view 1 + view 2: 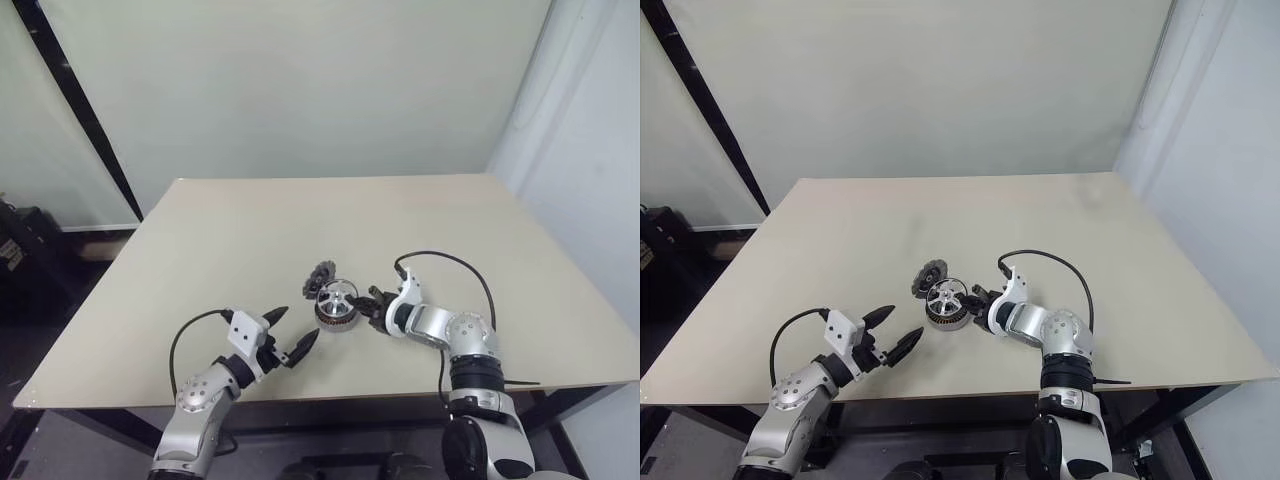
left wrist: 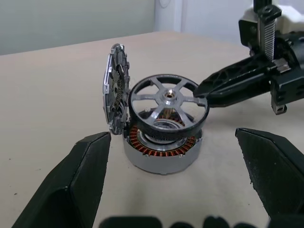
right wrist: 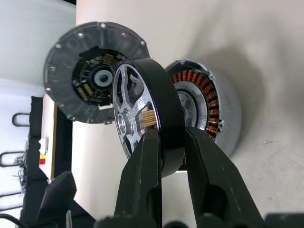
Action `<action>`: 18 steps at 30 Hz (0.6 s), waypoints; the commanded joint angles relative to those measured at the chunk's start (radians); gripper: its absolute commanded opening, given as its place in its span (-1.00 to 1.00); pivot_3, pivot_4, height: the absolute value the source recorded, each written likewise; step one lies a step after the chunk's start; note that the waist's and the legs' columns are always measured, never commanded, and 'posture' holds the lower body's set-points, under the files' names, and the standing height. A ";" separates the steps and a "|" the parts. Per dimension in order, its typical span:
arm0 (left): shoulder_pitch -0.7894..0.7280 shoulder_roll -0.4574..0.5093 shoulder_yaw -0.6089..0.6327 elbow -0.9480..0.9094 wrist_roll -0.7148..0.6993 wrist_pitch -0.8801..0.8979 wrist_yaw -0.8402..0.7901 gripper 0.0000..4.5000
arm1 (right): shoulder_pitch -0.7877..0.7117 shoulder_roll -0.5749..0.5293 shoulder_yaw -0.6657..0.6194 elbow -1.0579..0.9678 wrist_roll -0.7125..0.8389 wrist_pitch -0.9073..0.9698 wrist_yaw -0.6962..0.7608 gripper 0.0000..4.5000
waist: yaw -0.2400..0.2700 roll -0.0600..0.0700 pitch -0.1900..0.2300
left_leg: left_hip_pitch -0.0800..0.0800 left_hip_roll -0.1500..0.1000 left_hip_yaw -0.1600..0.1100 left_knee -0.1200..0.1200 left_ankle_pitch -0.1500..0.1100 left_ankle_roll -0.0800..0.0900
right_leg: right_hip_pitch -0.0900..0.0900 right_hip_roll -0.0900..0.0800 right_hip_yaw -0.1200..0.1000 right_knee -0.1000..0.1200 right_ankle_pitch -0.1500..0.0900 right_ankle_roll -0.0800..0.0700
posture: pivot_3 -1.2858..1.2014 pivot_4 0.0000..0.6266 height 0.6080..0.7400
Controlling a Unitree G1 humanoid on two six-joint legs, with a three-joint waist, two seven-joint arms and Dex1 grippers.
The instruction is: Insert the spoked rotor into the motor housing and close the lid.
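Rotor seating is the step in hand. The right gripper [image 2: 205, 96] is clenched on the rim of the spoked rotor [image 2: 168, 107], a flat silver-grey metal wheel with 6 spokes and a dark outer band, and holds it tilted just over the motor housing [image 2: 161, 152], a shallow round metal cup with copper-brown windings that sits on the beige table [image 1: 250, 230]. The low edge of the rotor looks to be at or just inside the cup's mouth (exact contact is hard to call).

To do it well, the robot probably needs to level the wheel first, line its hub up with the housing's centre, then lower it straight. Pushed down while tilted, it would likely jam on the windings or tip the cup. Letting go only once it sits flat seems safest.

The lid [image 3: 95, 78], a dark round disc with a notched rim, stands on edge leaning against the housing's far side, so a careless nudge could knock it over. The left gripper [image 1: 292, 333] hovers nearby with fingers spread, holding nothing.

No brand, label or readable writing on any part.
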 commanded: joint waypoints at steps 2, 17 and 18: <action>-0.012 0.000 0.004 -0.023 0.003 -0.019 0.002 1.00 | -0.021 0.007 0.027 0.000 -0.003 -0.024 0.008 -0.84 | 0.000 0.000 0.000 | 0.000 0.000 0.000 0.000 0.000 0.000 | 0.000 0.000 0.000 0.000 0.000 0.000 | 0.03 -1.00 1.00; -0.003 -0.008 0.003 -0.028 0.005 -0.021 0.008 1.00 | -0.035 0.011 0.062 0.076 -0.039 -0.095 0.009 -0.84 | 0.000 0.000 0.000 | 0.001 0.000 0.000 0.000 0.000 0.000 | 0.001 0.000 0.000 0.000 -0.001 -0.001 | 0.03 -1.00 1.00; -0.003 -0.008 0.003 -0.029 0.005 -0.021 0.008 1.00 | -0.035 0.007 0.071 0.073 -0.043 -0.096 0.014 -0.84 | 0.000 0.000 0.000 | 0.001 0.000 0.000 0.000 0.000 0.000 | 0.001 0.000 0.000 0.000 -0.001 -0.001 | 0.03 -1.00 1.00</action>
